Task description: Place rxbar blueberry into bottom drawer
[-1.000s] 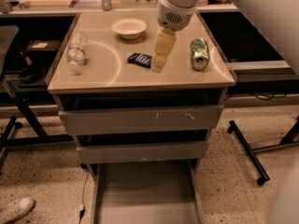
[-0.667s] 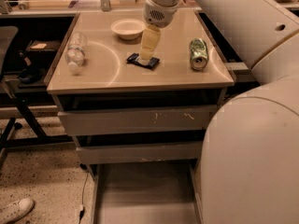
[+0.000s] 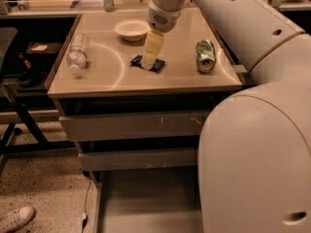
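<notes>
The rxbar blueberry (image 3: pixel 157 65) is a dark navy flat wrapper lying on the tan tabletop (image 3: pixel 107 76), near the middle. My gripper (image 3: pixel 149 63) reaches down from the top of the view and hovers over the bar's middle, covering part of it. The bottom drawer (image 3: pixel 146 203) is pulled out below the table, its flat grey floor showing. My arm's large white shell hides the drawer's right part.
A white bowl (image 3: pixel 131 29) stands behind the bar, a clear plastic bottle (image 3: pixel 77 50) lies at the left, a green crushed can (image 3: pixel 205 55) at the right. Two narrower grey drawers (image 3: pixel 131 125) are above the bottom one. A shoe (image 3: pixel 14 218) is at the floor's left.
My gripper has moved left and down from beside the bar to above it. My arm has swung in and now fills the right side of the view.
</notes>
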Motion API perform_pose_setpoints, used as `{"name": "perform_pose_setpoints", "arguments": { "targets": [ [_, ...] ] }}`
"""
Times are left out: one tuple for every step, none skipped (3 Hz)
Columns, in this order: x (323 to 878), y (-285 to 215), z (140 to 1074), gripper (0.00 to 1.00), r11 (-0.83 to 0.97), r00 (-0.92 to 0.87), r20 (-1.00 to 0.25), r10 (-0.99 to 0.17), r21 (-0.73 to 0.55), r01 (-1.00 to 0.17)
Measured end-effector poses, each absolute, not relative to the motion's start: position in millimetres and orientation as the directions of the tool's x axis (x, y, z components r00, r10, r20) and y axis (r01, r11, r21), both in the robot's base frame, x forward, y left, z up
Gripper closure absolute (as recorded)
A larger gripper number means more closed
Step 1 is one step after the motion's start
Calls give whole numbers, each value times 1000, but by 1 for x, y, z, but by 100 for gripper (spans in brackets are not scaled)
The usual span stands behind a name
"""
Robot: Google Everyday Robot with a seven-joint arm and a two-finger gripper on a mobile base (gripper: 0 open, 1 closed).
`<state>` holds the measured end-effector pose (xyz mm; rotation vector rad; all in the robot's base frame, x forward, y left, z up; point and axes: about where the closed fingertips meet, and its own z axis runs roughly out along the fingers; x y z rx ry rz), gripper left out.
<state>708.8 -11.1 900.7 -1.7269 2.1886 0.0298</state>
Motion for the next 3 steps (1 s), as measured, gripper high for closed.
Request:
{"name": "perform_pose_setpoints", "arguments": {
  "targets": [
    [723, -2, 887, 0, 241, -183, -281, -942, -189, -952],
    [737, 3, 879, 0, 232, -176, -267, -947, -197, -952],
    [748, 0, 864, 0, 232, -182, -249, -951, -187, -955]
  ]
}}
